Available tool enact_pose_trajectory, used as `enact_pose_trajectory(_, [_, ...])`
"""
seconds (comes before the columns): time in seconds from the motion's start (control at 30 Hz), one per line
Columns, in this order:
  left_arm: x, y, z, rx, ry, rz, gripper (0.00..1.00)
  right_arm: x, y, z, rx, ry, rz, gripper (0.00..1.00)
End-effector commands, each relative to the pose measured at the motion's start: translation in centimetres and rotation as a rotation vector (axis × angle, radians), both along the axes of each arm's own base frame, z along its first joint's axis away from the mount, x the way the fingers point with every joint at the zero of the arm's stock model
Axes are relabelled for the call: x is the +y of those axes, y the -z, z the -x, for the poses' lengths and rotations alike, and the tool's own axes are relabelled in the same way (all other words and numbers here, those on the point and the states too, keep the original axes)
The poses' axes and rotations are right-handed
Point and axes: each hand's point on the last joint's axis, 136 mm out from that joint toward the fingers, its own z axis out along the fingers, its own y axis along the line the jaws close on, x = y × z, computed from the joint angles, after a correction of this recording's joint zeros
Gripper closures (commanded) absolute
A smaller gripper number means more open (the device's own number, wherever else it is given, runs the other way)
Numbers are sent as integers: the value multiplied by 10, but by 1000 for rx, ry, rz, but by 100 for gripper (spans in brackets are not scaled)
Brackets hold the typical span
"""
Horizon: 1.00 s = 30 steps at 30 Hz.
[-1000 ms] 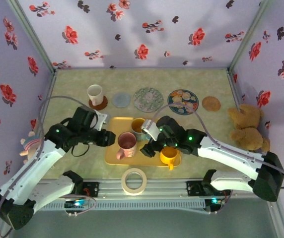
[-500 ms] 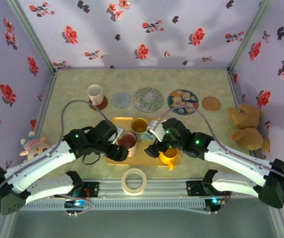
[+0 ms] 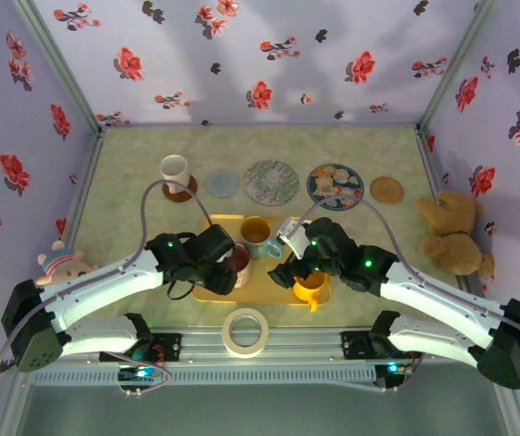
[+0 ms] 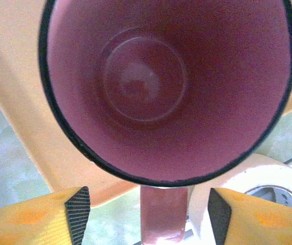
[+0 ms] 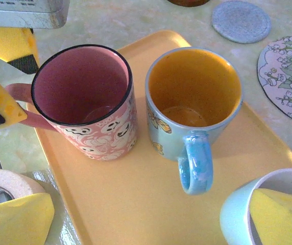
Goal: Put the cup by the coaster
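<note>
Flanking curved handle (image 4: 162, 217) of glossy pink mug (image 4: 166, 92), left pincer (image 4: 148, 206) agape; right pincer (image 5: 151, 217) likewise.

Tape roll (image 3: 245, 331), teddy bear (image 3: 451, 234), plush doll (image 3: 60, 265)

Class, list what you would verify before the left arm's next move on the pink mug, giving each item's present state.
1. Left gripper straddles handle of pink mug: ok.
2. Jaws shut on the handle: not ok, gaps on both sides.
3. Mug empty, upright on yellow tray: ok.
4. Grey coaster bare: ok.
5. Right gripper apart from the mug: ok.
</note>
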Motion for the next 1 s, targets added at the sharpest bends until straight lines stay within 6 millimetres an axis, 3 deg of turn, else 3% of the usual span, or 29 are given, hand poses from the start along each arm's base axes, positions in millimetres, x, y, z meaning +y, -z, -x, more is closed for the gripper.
enact_pose_trajectory(0.0, [2,3,-9,-46,-10,-38,38,-5,-1,-5,-11,42,-18,1])
enact_pose_trajectory(0.47, [-7,27,-7,10,39,-79,47,-4,2,-9,-7,64,-42,1])
enact_pose_trajectory(0.97, [-2,28,-11,-12,14,-105,79,-3,6,-7,4,50,-36,1])
